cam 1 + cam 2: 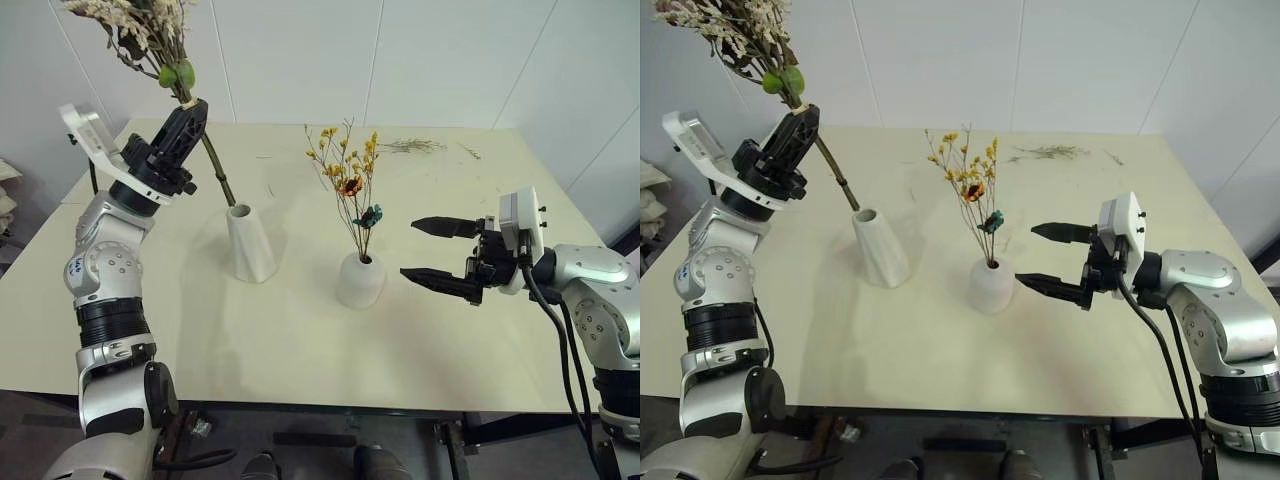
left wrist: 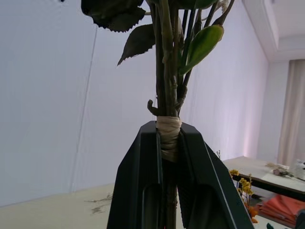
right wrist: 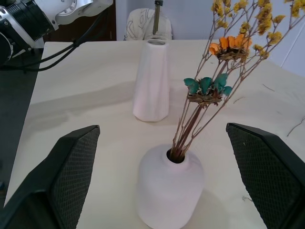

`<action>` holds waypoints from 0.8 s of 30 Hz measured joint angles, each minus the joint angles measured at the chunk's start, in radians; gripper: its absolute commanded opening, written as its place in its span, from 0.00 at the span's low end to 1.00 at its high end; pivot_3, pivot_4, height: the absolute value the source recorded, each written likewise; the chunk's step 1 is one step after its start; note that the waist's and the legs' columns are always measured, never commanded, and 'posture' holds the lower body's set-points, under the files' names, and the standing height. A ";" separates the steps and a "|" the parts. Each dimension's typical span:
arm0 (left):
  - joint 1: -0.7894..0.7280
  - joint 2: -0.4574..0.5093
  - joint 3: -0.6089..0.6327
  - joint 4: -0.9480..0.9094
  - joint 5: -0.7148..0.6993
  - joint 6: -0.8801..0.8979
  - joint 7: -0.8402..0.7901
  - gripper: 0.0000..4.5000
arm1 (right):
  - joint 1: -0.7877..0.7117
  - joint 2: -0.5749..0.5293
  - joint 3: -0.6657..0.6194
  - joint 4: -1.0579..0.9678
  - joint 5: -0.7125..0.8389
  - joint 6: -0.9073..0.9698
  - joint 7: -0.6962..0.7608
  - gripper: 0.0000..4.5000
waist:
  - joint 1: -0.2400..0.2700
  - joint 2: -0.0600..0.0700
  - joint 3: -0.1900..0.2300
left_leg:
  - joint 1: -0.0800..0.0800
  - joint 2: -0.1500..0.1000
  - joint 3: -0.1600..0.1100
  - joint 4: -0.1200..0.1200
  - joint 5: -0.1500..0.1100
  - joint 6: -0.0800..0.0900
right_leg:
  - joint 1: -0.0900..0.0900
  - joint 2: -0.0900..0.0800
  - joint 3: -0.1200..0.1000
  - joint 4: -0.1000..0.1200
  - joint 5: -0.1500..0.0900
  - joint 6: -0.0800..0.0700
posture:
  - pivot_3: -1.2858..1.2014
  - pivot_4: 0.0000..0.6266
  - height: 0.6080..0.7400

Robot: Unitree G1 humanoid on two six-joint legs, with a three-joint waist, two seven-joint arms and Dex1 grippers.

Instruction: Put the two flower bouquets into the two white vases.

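My left gripper [image 1: 193, 112] is shut on the bound stems of the bouquet with pale dried grasses and green sprigs [image 1: 150, 30], held high and tilted at the left. Its stem ends reach down close to the mouth of the tall tapered white vase [image 1: 250, 245]; I cannot tell whether they enter it. The bouquet of yellow blossoms with an orange bloom [image 1: 348, 175] stands upright in the squat white vase [image 1: 360, 282]. My right gripper [image 1: 410, 249] is open, level, just right of that vase, with its fingers [image 3: 71, 167] pointing at it and apart from it.
The vases stand mid-table on a pale table [image 1: 300, 350]. Loose dried sprigs [image 1: 412, 146] lie near the far edge. A white wall runs behind the table.
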 measured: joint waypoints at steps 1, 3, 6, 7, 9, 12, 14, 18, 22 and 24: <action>-0.003 -0.001 -0.005 0.012 0.000 -0.004 -0.005 0.03 | 0.007 0.000 0.000 -0.005 0.001 0.001 -0.004 1.00 | 0.000 0.000 0.000 | 0.000 0.000 0.000 0.000 0.000 0.000 | 0.000 0.000 0.000 0.000 0.000 0.000 | 0.52 0.24 1.00; -0.012 -0.001 -0.007 0.041 0.002 -0.013 -0.013 0.03 | 0.018 0.001 -0.002 -0.018 0.001 0.002 -0.017 1.00 | -0.001 0.000 0.000 | 0.000 0.000 0.000 0.000 0.000 0.000 | 0.000 0.000 0.000 0.000 0.000 0.000 | 0.52 0.24 1.00; -0.014 -0.001 -0.018 0.071 0.009 -0.025 -0.035 0.03 | 0.022 0.001 -0.009 -0.025 0.009 0.002 -0.032 1.00 | -0.001 0.000 0.000 | 0.000 0.000 0.000 0.000 0.000 0.000 | 0.000 0.000 0.000 0.000 0.000 0.000 | 0.52 0.24 1.00; -0.013 -0.001 -0.021 0.077 0.018 -0.031 -0.041 0.03 | 0.024 0.001 -0.010 -0.027 0.010 0.002 -0.038 1.00 | -0.001 0.000 0.000 | 0.000 0.000 0.000 0.000 0.000 0.000 | 0.000 0.000 0.000 0.000 0.000 0.000 | 0.52 0.24 1.00; -0.013 -0.001 -0.026 0.078 0.027 -0.050 -0.049 0.03 | 0.030 0.001 -0.010 -0.032 0.011 0.003 -0.044 1.00 | 0.000 0.000 0.000 | 0.000 0.000 0.000 0.000 0.000 0.000 | 0.000 0.000 0.000 0.000 0.000 0.000 | 0.52 0.24 1.00; -0.008 -0.005 -0.027 0.079 0.038 -0.081 -0.050 0.03 | 0.036 0.001 -0.010 -0.037 0.012 0.003 -0.055 1.00 | 0.000 0.000 0.000 | 0.000 0.000 0.000 0.000 0.000 0.000 | 0.000 0.000 0.000 0.000 0.000 0.000 | 0.52 0.24 1.00; 0.012 -0.020 -0.039 0.078 0.044 -0.094 -0.051 0.03 | 0.037 0.001 -0.010 -0.039 0.015 0.003 -0.063 1.00 | 0.000 0.000 0.000 | 0.000 0.000 0.000 0.000 0.000 0.000 | 0.000 0.000 0.000 0.000 0.000 0.000 | 0.52 0.24 1.00; 0.055 -0.043 -0.067 0.075 0.054 -0.096 -0.060 0.03 | 0.038 0.002 -0.011 -0.043 0.020 0.003 -0.070 1.00 | -0.001 0.000 0.000 | 0.000 0.000 0.000 0.000 0.000 0.000 | 0.000 0.000 0.000 0.000 0.000 0.000 | 0.52 0.24 1.00; 0.068 -0.042 -0.065 0.063 0.055 -0.101 -0.057 0.03 | 0.043 0.002 -0.012 -0.043 0.021 0.003 -0.077 1.00 | 0.000 0.000 0.000 | 0.000 0.000 0.000 0.000 0.000 0.000 | 0.000 0.000 0.000 0.000 0.000 0.000 | 0.52 0.24 1.00; 0.080 -0.042 -0.063 0.063 0.056 -0.108 -0.057 0.03 | 0.043 0.005 -0.012 -0.043 0.021 0.002 -0.080 1.00 | 0.000 0.000 0.000 | 0.000 0.000 0.000 0.000 0.000 0.000 | 0.000 0.000 0.000 0.000 0.000 0.000 | 0.52 0.24 1.00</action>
